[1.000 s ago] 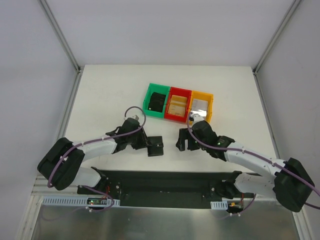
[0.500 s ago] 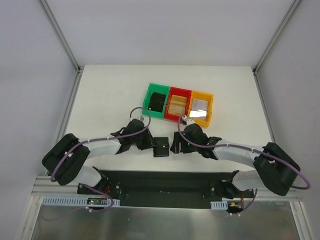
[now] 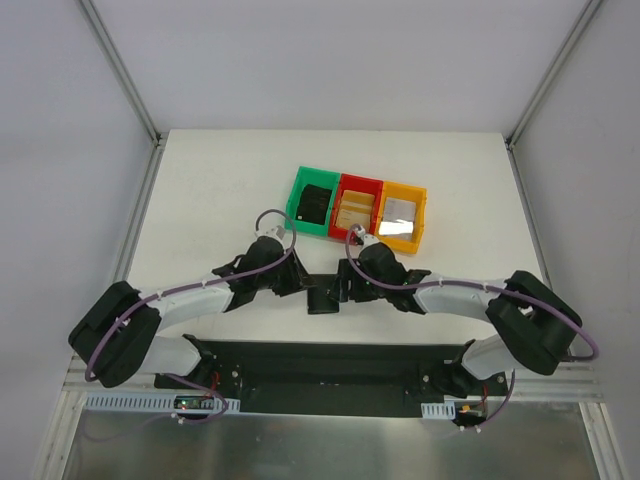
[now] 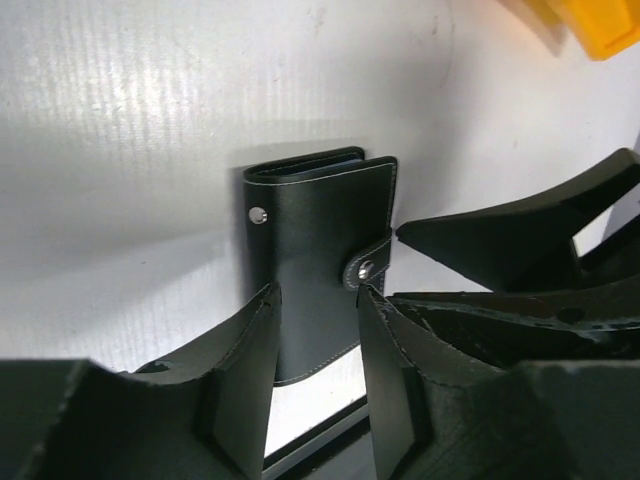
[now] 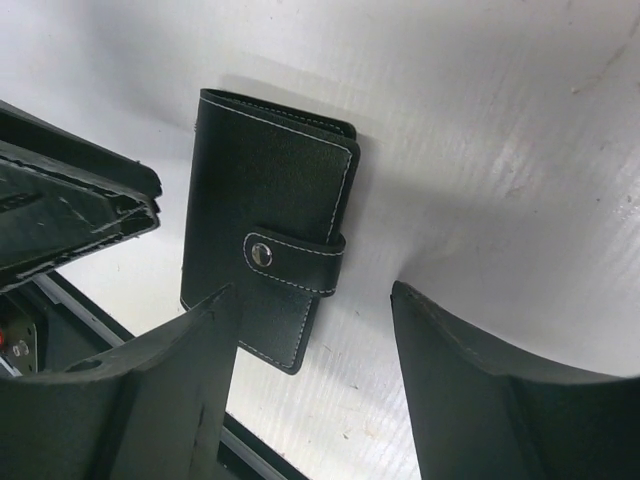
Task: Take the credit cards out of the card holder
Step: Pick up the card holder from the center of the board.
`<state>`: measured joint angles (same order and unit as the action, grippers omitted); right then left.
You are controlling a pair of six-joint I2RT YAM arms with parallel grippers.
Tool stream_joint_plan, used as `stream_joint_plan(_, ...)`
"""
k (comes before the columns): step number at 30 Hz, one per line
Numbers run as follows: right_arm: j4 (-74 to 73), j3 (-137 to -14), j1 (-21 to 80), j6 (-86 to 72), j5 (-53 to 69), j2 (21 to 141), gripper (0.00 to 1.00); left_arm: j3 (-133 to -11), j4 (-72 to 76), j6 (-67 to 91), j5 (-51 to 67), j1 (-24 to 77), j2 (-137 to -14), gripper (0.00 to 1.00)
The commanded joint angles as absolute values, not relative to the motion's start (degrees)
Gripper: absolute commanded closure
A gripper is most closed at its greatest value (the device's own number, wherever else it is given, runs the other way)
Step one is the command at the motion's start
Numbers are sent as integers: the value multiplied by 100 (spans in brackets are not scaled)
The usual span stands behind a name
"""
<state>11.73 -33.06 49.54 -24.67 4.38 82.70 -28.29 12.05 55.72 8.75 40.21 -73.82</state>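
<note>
Both arms have converged on the snapped-shut holder (image 3: 322, 297) lying at the bench's (image 3: 220, 200) front edge: the left gripper (image 4: 318, 300) straddles its end, pinch unclear, and the right gripper (image 5: 315, 300) arrives spread, so unsnapping looks next.

Two white arms (image 3: 190, 296) with black joints, purple cables (image 3: 262, 215) (looped at wrists).

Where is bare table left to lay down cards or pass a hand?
Free: the white tabletop left of the green plastic bin, the strip behind the bins, and the stretch right of the yellow plastic bin. Crowded: the near middle, where the left fingers and right fingers flank the small black folding card holder, in front of the red plastic bin.
</note>
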Motion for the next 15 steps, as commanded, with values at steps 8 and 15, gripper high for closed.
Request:
stream_joint_plan(8, 1239, -3402, 5062, -2707, 668, 8534, 44, -2777, 949, 5370, 721, 4069, -7840, 69)
stream_joint_plan(15, 1441, -3217, 5141, -2856, 756, 8622, 57, -2733, 958, 5379, 712, 4078, -7963, 71)
